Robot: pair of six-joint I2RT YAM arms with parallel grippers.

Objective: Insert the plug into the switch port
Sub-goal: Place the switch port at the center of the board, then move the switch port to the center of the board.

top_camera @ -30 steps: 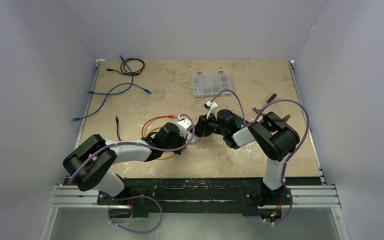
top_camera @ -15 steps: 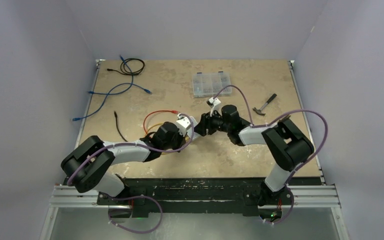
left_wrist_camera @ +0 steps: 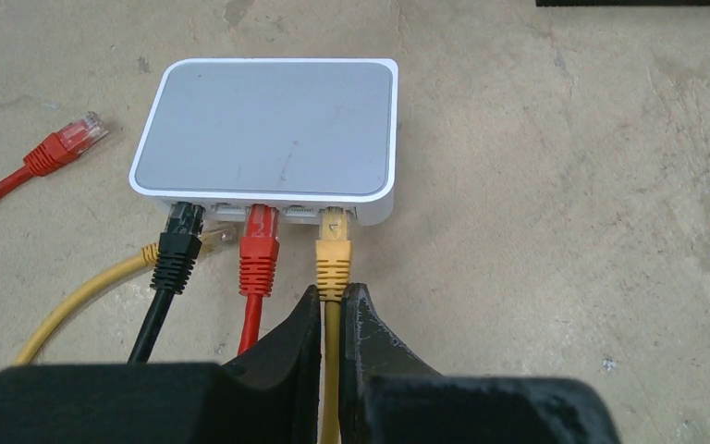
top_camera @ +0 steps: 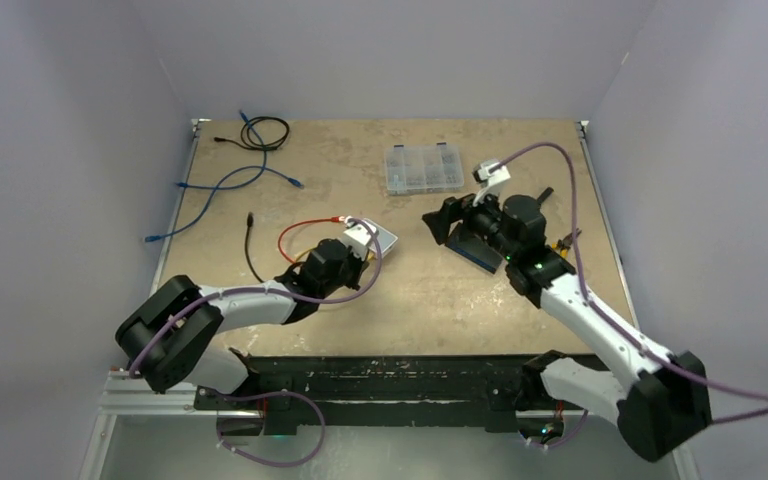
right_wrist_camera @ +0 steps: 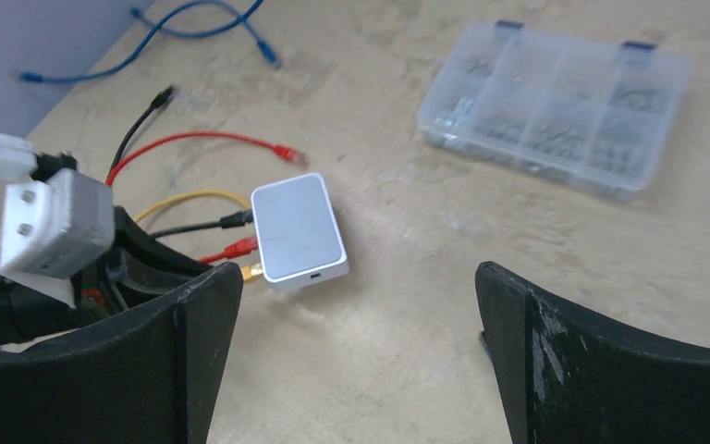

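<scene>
From above, the switch [top_camera: 384,241] lies just left of the desk's [top_camera: 410,310] centre, with bare surface to its right and toward the near edge. A parts box [top_camera: 423,169] sits nearer the far edge, and blue cables [top_camera: 222,185] trail along the left edge. Since a second ago my right claw [top_camera: 447,228] has swung off the switch toward the right edge, while the left arm [top_camera: 250,300] has barely shifted. The right arm now covers most of a hammer [top_camera: 544,191]. On the left wrist camera, my left claw [left_wrist_camera: 333,294] is pinched tight on the yellow cable [left_wrist_camera: 331,370], just behind the yellow plug [left_wrist_camera: 333,245]. That plug sits in the rightmost port on the switch's near face. A red plug [left_wrist_camera: 260,245] and a black plug [left_wrist_camera: 181,248] fill ports beside it, and something yellow behind the black one is hard to make out. On the right wrist camera, the right claw's fingers stand wide apart with nothing between them. Beyond them the switch is well clear, and the left wrist's white camera block [right_wrist_camera: 55,227] leaves the yellow plug in view.
</scene>
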